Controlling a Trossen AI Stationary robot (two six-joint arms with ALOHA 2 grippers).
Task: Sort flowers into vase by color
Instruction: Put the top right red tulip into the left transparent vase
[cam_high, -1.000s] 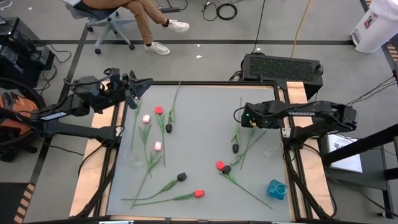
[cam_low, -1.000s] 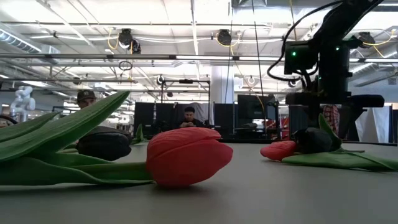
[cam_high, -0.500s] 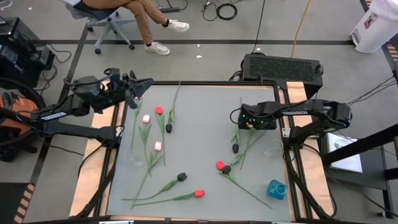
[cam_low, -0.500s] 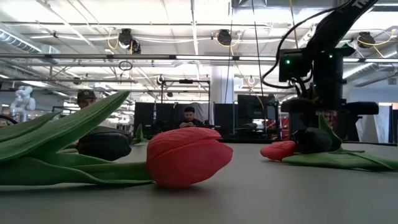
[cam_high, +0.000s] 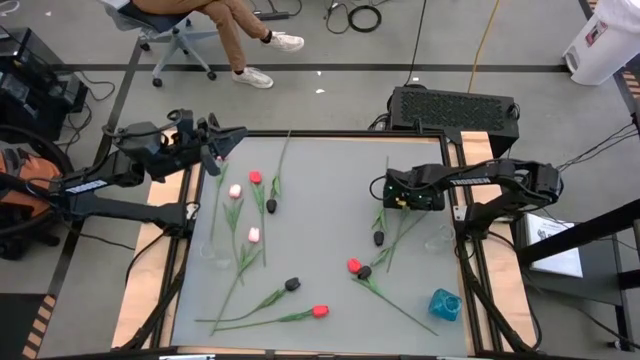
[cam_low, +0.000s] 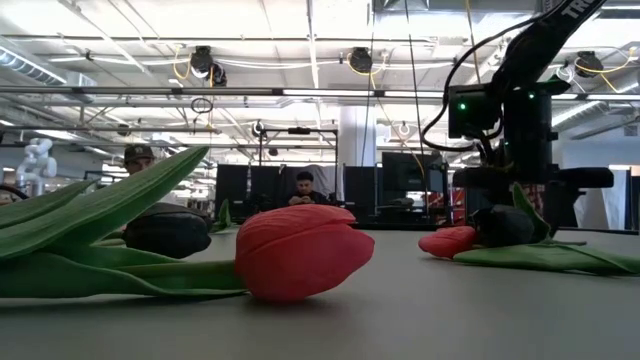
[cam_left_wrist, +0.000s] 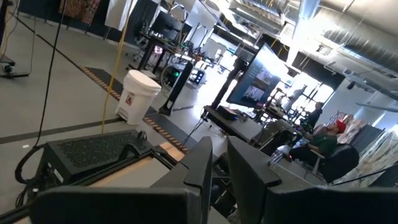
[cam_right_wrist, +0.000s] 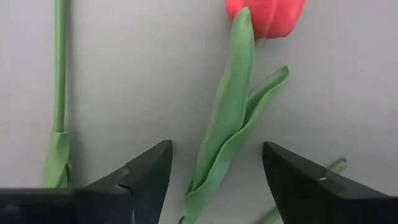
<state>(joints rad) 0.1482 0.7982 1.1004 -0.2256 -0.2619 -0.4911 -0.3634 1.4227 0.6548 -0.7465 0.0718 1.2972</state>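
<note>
Since a sec ago the right gripper (cam_high: 384, 196) has slid inward over the table's right side and come lower over the flowers (cam_high: 380, 222). In the wrist view its fingers (cam_right_wrist: 140, 171) stand spread either side of a leafy stem (cam_right_wrist: 227, 124), red head (cam_right_wrist: 266, 14) beyond; nothing pinched yet. So a pick looks imminent (stem sits between the jaws). Other tulips lie scattered on the mat, none in a vase. Left gripper (cam_high: 215, 148) waits at the table's far-left corner, jaws nearly together, holding nothing.
</note>
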